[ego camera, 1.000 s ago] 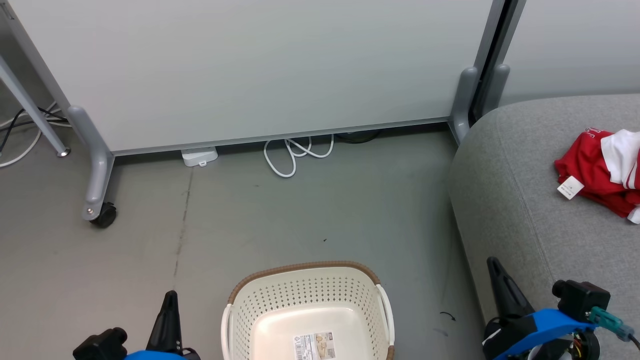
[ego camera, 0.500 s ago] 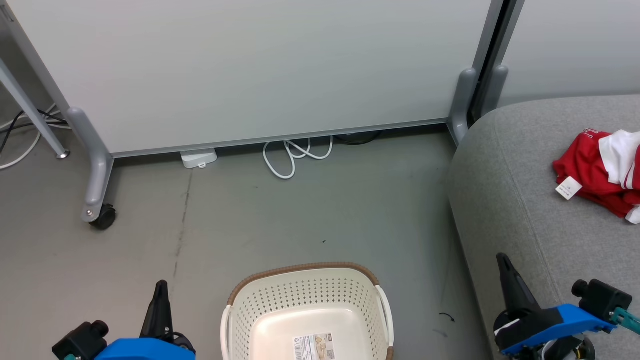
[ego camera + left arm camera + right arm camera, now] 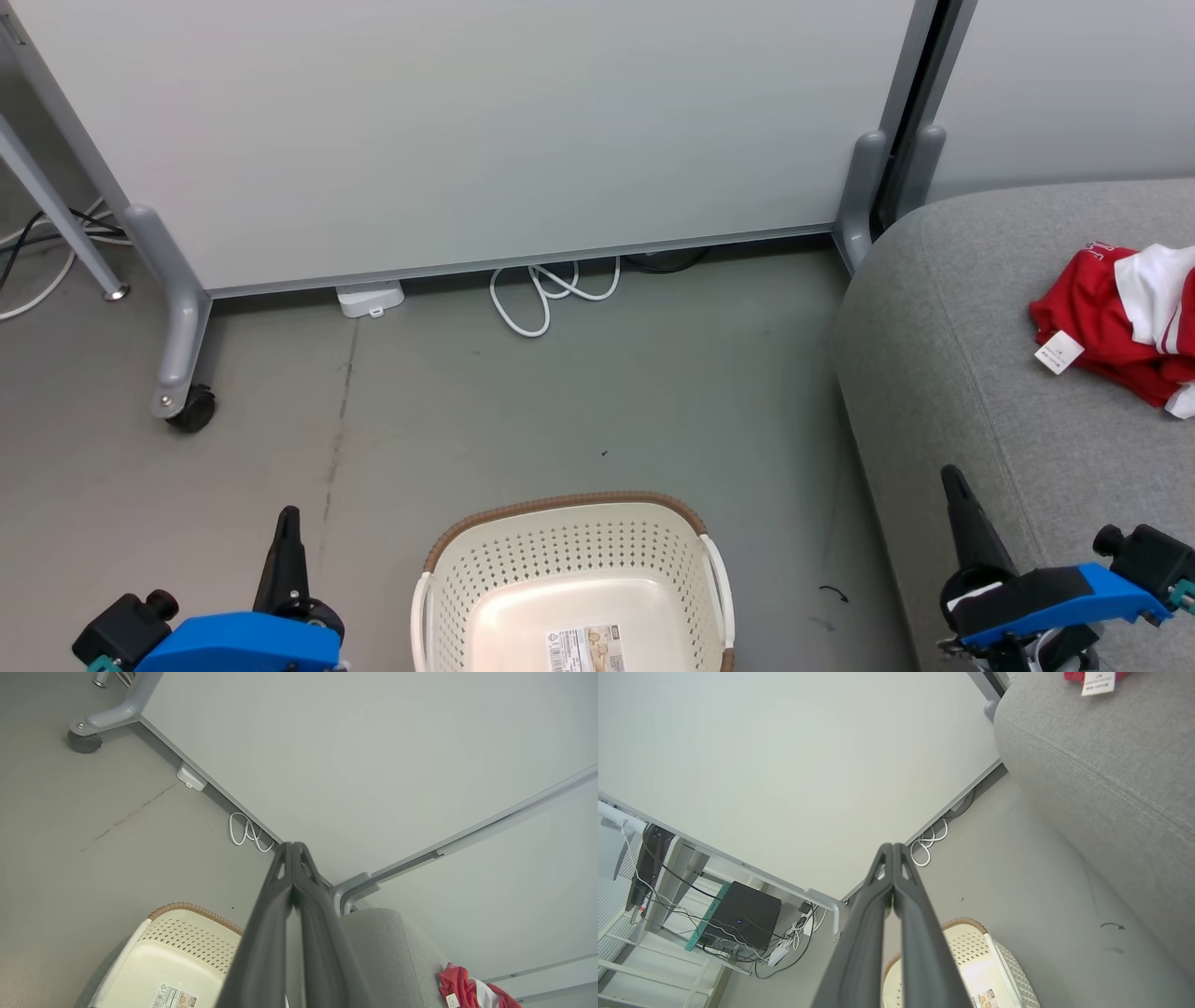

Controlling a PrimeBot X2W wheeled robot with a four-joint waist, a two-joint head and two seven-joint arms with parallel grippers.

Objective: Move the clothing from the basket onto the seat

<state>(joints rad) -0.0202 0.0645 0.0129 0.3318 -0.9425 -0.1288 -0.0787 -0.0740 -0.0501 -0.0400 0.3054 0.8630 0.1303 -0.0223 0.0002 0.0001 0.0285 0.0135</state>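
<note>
Both pinched together and empty, my left end effector (image 3: 286, 515) and right end effector (image 3: 951, 474) should park clear: soft red-and-white clothing (image 3: 1106, 322) lies on the light grey fabric seat (image 3: 971, 401), cream perforated plastic basket (image 3: 560, 551) looks bare

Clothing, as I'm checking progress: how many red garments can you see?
1 heap of clothing, on the seat at the head view's right edge, partly cut off; it may hold several garments. What shows of the basket is empty.

i see a grey floor (image 3: 560, 401) ahead, with a pale partition panel (image 3: 467, 131) standing on a castered foot (image 3: 177, 355). a white cable (image 3: 546, 294) loops at its base, near a small white box (image 3: 371, 299).
</note>
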